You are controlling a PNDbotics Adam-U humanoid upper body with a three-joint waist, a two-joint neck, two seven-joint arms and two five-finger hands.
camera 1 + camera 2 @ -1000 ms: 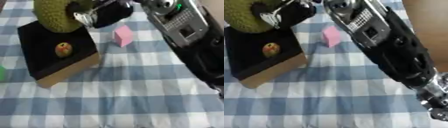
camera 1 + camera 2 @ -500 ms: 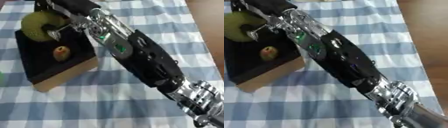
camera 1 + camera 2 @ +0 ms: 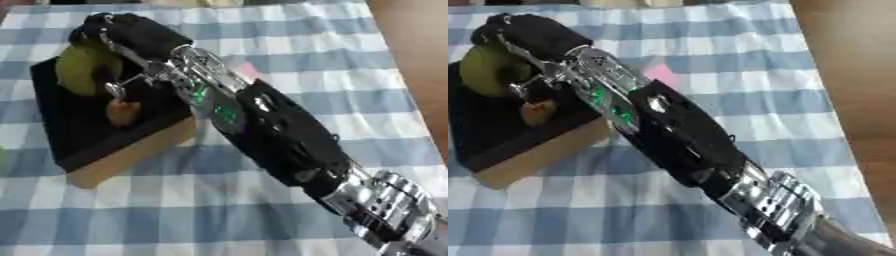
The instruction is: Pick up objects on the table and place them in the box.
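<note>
My right arm reaches from the lower right across the table to the black box (image 3: pixel 83 135) at the left. My right hand (image 3: pixel 122 35) is curled round a large yellow-green bumpy fruit (image 3: pixel 77 70) and holds it over the box's far part. A small red-and-yellow fruit (image 3: pixel 122 111) lies inside the box, just below the held fruit. A pink block (image 3: pixel 662 74) lies on the checked cloth beside the arm, partly hidden by it. My left hand shows in neither view.
The blue-and-white checked cloth (image 3: pixel 175 210) covers the table. The bare wooden table edge (image 3: pixel 859 75) runs down the right side. The box has tan outer walls (image 3: pixel 131 155).
The camera has shifted, so the whole picture moved. My right hand has carried the yellow-green fruit lower, down over the box and closer to the small fruit.
</note>
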